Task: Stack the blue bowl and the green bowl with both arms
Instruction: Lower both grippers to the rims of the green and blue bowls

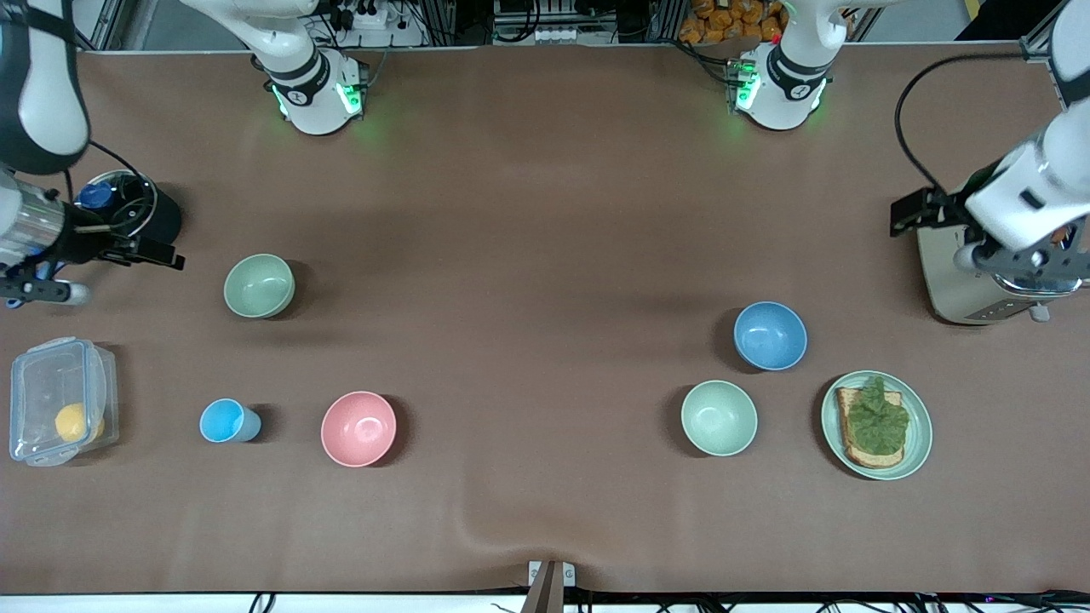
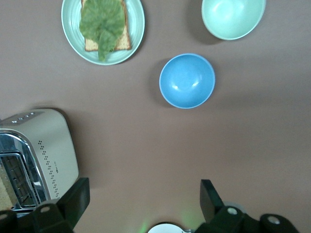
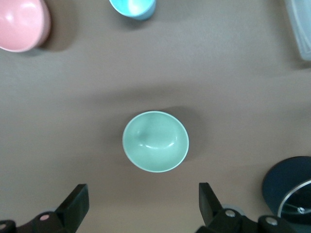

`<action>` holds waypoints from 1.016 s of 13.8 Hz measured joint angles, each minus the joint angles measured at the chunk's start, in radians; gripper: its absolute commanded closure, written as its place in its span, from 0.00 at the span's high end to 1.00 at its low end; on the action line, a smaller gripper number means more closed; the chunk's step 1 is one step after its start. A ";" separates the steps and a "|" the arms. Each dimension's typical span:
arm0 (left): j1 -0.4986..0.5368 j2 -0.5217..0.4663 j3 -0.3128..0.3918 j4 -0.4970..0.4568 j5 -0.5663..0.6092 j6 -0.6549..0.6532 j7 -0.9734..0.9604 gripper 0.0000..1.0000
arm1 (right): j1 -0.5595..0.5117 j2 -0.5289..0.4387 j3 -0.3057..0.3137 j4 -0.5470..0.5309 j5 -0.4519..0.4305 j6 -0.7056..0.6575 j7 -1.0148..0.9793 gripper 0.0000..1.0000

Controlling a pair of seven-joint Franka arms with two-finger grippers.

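Both my grippers hang spread and empty: left gripper [image 2: 141, 204] by the round glossy blue bowl [image 1: 770, 335], right gripper [image 3: 141, 206] by the sage-green bowl [image 1: 259, 286]. I'd pinch each rim squarely.

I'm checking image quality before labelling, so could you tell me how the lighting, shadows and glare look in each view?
Front view: even overhead light, soft shadows beside the blue bowl and green bowl, green glow at both arm bases. Left wrist view: small highlights inside the blue bowl, sharp. Right wrist view: a mild highlight inside the green bowl, a soft shadow beside it.
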 measured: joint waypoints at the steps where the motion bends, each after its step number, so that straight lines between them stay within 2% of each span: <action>1: 0.013 0.036 0.002 -0.004 0.000 0.010 0.000 1.00 | -0.005 0.000 -0.001 -0.037 0.000 0.031 -0.007 1.00; 3: 0.027 0.125 0.005 -0.026 0.000 0.074 0.000 1.00 | -0.005 0.002 0.001 -0.118 0.000 0.120 -0.007 0.87; 5: 0.028 0.214 0.005 -0.042 0.000 0.143 0.000 1.00 | -0.005 0.007 0.001 -0.198 0.000 0.199 -0.007 0.79; 7: 0.024 0.279 0.002 -0.044 0.000 0.202 0.000 1.00 | -0.005 0.021 0.000 -0.236 0.000 0.231 -0.007 0.79; 11: 0.023 0.376 0.000 -0.045 0.000 0.277 -0.003 1.00 | -0.018 0.062 -0.001 -0.246 0.000 0.269 -0.007 0.80; 14: 0.022 0.438 -0.002 -0.044 0.000 0.301 -0.019 1.00 | -0.034 0.096 -0.001 -0.275 0.000 0.348 -0.009 0.71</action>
